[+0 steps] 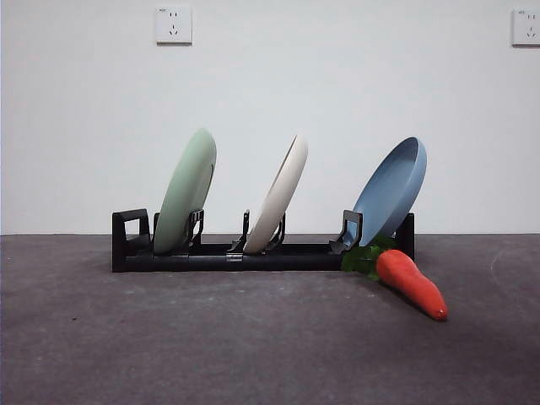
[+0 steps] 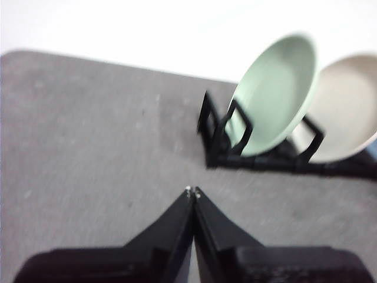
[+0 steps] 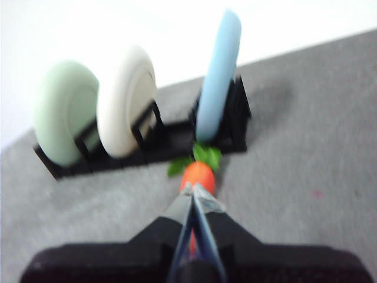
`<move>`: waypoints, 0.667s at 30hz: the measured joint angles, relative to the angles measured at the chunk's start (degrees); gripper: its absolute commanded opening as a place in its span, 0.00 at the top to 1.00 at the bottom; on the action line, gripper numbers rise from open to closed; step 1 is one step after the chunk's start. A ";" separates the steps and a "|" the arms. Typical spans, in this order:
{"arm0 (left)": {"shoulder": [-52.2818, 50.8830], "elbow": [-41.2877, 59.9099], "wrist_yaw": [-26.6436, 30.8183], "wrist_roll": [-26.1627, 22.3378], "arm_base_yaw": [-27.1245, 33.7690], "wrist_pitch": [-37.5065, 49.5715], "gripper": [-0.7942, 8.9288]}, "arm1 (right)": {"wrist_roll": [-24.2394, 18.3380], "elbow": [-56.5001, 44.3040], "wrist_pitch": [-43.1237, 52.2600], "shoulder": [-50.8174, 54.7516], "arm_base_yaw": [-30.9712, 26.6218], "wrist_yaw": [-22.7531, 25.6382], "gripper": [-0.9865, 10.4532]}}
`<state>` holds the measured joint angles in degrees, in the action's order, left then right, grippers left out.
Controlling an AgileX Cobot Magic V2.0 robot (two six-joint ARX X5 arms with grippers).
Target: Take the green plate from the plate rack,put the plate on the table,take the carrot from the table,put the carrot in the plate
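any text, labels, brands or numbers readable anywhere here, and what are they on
None can be read.
Left wall socket: a tiny mark at its top corner, too small to read.
Right wall socket: the same, too small.
Green plate, cream-white plate, blue plate, plate rack, carrot: no print visible.

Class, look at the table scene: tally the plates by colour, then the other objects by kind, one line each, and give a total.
Green plate: 1
Cream-white plate: 1
Blue plate: 1
Plate rack: 1
Carrot: 1
Total: 5
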<state>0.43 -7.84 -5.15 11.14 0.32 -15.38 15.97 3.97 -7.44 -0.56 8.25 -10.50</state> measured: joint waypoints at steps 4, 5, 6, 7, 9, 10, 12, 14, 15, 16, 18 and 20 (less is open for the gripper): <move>1.25 -5.11 -2.99 0.55 0.00 -2.21 0.93 | 0.79 4.72 0.42 -2.08 0.00 -0.04 0.92; 1.86 -6.49 -4.13 0.63 0.00 -2.71 0.93 | 0.85 6.05 0.42 -3.02 0.00 -0.48 0.92; 2.51 -7.91 -5.40 0.81 0.00 -3.15 0.93 | 0.98 7.41 0.37 -4.11 0.00 -1.42 0.92; 3.17 -9.25 -6.43 0.92 0.00 -3.89 0.93 | 1.01 8.63 0.22 -5.18 0.00 -2.32 0.92; 5.16 -12.57 -8.55 0.94 0.00 -5.84 0.93 | 1.03 12.04 -1.44 -7.96 0.00 -4.15 0.92; 6.14 -13.99 -9.42 0.94 0.00 -6.93 0.93 | 0.98 13.68 -2.62 -9.22 0.00 -4.79 0.92; 8.63 -17.25 -11.98 0.87 0.00 -9.20 0.93 | 0.57 17.75 -5.84 -12.55 0.00 -7.17 0.92; 11.17 -20.22 -14.91 0.37 0.00 -11.02 0.93 | -0.72 21.66 -9.11 -15.87 0.00 -9.92 0.92; 12.55 -21.79 -16.66 -0.17 0.00 -11.80 0.93 | -1.70 23.82 -11.15 -17.59 0.00 -11.47 0.92; 13.68 -23.15 -18.27 -0.72 0.00 -12.57 0.93 | -2.67 25.68 -13.03 -19.06 0.00 -12.87 0.92; 16.28 -26.16 -22.03 -1.90 0.00 -14.45 0.93 | -5.31 30.16 -17.73 -22.47 0.00 -16.15 0.92; 18.36 -28.57 -24.83 -3.06 0.00 -16.26 0.93 | -7.98 34.12 -21.99 -25.35 0.00 -18.99 0.92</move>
<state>18.79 -36.40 -29.98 8.08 0.32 -31.64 7.99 38.09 -29.43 -25.91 8.25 -29.50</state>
